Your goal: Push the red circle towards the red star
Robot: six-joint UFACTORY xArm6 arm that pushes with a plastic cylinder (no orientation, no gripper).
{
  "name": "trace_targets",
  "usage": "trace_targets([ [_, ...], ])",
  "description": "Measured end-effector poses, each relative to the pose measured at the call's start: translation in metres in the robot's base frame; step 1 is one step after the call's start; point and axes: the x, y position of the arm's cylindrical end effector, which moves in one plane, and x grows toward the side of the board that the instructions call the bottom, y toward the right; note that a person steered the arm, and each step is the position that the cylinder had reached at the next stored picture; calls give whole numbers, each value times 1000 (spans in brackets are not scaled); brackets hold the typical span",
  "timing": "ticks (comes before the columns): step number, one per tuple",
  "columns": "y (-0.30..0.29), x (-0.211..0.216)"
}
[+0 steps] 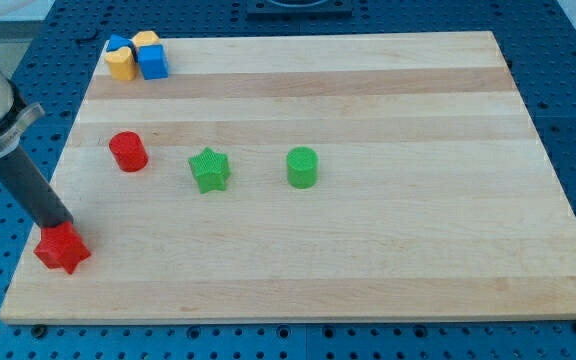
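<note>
Rested my tip point(63, 226) against the red star point(62, 250) near the board's point(388, 270) bottom-left corner. Carried no fingers, only a bare rod. Found the red circle point(127, 151) apart, toward the left edge, left of the green star point(209, 169).

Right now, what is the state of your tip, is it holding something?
My tip: no gripper, holds nothing; it touches the red star, far from the red circle.

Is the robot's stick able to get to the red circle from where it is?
Probably yes. My tip sits at the red star, near the view's bottom left. The red circle stands above and to the right, with only bare board between them. The green star is off to the side.
</note>
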Motion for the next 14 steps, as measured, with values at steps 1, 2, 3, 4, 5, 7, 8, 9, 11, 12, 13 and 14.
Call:
trace_targets([
  [1, -15, -12],
  [2, -35, -38],
  [3, -36, -80],
  [4, -28, -130],
  [5, -8, -181],
  [7, 40, -181],
  [8, 49, -164],
  [9, 52, -140],
  [11, 52, -93],
  [12, 53, -88],
  [13, 63, -108],
  [14, 70, -114],
])
